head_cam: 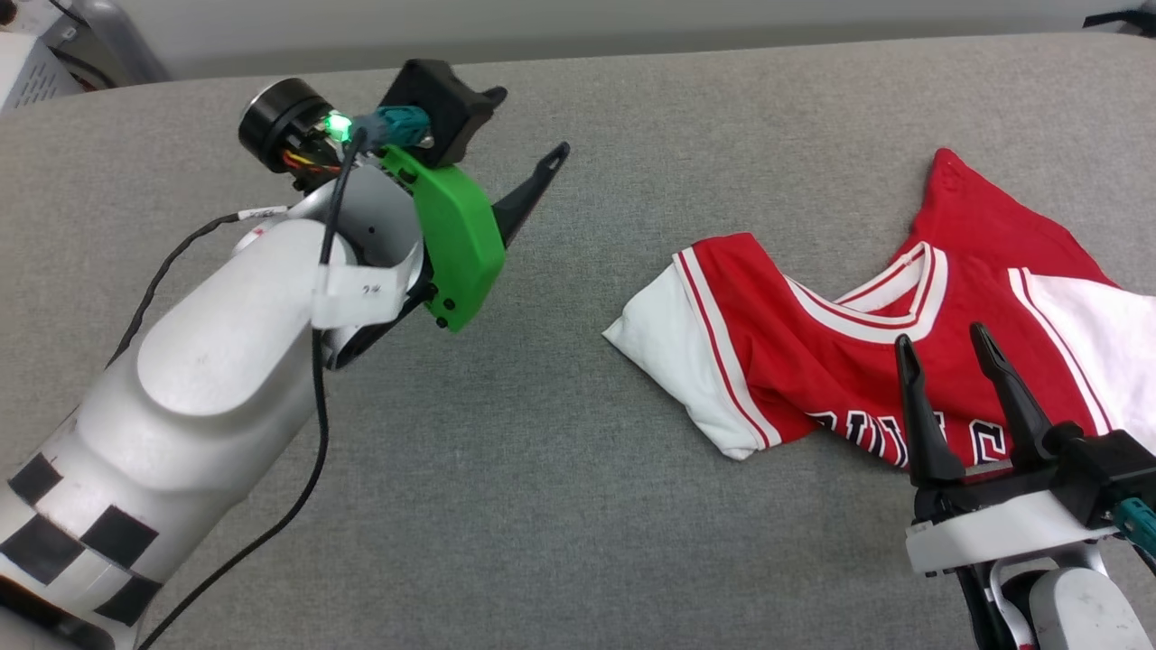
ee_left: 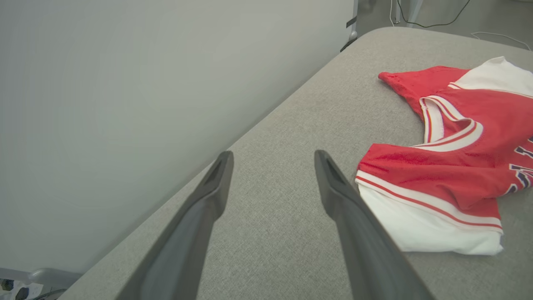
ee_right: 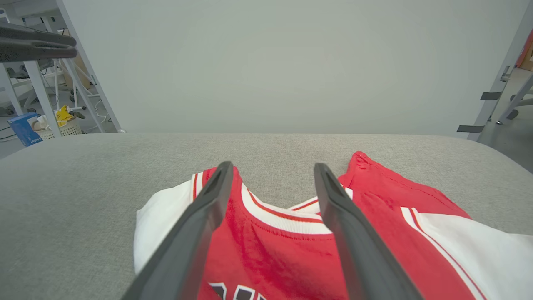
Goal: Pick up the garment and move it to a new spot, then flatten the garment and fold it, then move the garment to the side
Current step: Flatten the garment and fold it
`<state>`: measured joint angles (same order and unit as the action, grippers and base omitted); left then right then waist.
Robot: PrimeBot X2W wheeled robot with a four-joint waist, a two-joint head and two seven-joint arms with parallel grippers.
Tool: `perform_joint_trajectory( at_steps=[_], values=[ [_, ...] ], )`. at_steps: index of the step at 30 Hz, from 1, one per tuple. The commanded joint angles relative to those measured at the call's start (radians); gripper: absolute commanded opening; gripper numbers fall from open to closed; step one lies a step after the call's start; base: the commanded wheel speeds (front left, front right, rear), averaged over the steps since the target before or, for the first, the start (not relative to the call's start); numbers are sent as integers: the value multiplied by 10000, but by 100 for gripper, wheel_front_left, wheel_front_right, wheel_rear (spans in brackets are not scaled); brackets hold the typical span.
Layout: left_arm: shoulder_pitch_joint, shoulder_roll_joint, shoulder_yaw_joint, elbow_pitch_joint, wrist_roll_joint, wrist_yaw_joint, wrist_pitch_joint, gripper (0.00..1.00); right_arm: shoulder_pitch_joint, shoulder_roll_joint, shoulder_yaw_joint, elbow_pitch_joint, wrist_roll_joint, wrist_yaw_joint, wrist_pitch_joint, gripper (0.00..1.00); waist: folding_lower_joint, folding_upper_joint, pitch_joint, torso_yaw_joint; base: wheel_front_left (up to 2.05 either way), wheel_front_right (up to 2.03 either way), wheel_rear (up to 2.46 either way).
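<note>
Left wrist view: left gripper (ee_left: 270, 158) has its jaws spread wide with nothing between them, only bare grey table (ee_left: 266, 241). Garment (ee_left: 449, 166) lies at 3 o'clock, rumpled, with one white sleeve nearest and the striped collar above it. The right-hand finger sits just beside the sleeve edge; whether they touch cannot be told.

Right wrist view: right gripper (ee_right: 270, 166) is also fully spread and holds nothing. The garment lies under and ahead of it at 6 o'clock, and the collar shows between the two fingers. Whether the fingers touch the cloth cannot be told. A blue box (ee_right: 25, 127) sits at 9 o'clock on the floor beyond the table.

Head view: the garment is at 3 o'clock on the table, bunched, its lower body folded under or out of frame. The right gripper rises from 4 o'clock over the chest lettering. The left gripper is at 10 o'clock, well apart from the cloth, over bare table.

Progress, as a judgement: nothing looks done. The cloth is neither lifted, flattened nor folded. The pick-up comes first, then the move, spreading, folding and setting aside.

Writing: black-and-white chest letters run upright, cut by a fold and the fingers, so they are not readable whole. The box print is too small to read.
</note>
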<state>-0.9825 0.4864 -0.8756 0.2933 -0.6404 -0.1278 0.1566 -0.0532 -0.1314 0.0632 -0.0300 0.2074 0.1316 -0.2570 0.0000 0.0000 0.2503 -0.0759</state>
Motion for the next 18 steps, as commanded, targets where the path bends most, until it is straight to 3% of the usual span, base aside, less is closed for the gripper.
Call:
perform_joint_trajectory(
  at_steps=[1,6,7,9,18],
  values=[
    [-397,59,-422,88,-499,-27,515,100,-264,-6,64,51,-94,-9,-47,100,0,0,287,-251,0,0,0],
    [-1512,-50,-2097,340,-2218,-28,2473,100,-591,11,325,131,-305,-9,-47,100,0,0,652,-516,0,0,0],
    [-1938,-159,-2831,458,-3042,-28,3329,100,-784,69,432,163,-352,-9,-47,100,0,0,871,-683,0,0,0],
    [-2217,-265,-3281,565,-3531,-28,3836,100,-926,120,494,184,-388,-9,-47,100,0,0,1066,-812,0,0,0],
    [-2469,-674,-4025,755,-3712,-28,5333,100,-1473,323,771,250,-587,-9,-47,100,0,0,1886,-1354,0,0,0]
  ],
)
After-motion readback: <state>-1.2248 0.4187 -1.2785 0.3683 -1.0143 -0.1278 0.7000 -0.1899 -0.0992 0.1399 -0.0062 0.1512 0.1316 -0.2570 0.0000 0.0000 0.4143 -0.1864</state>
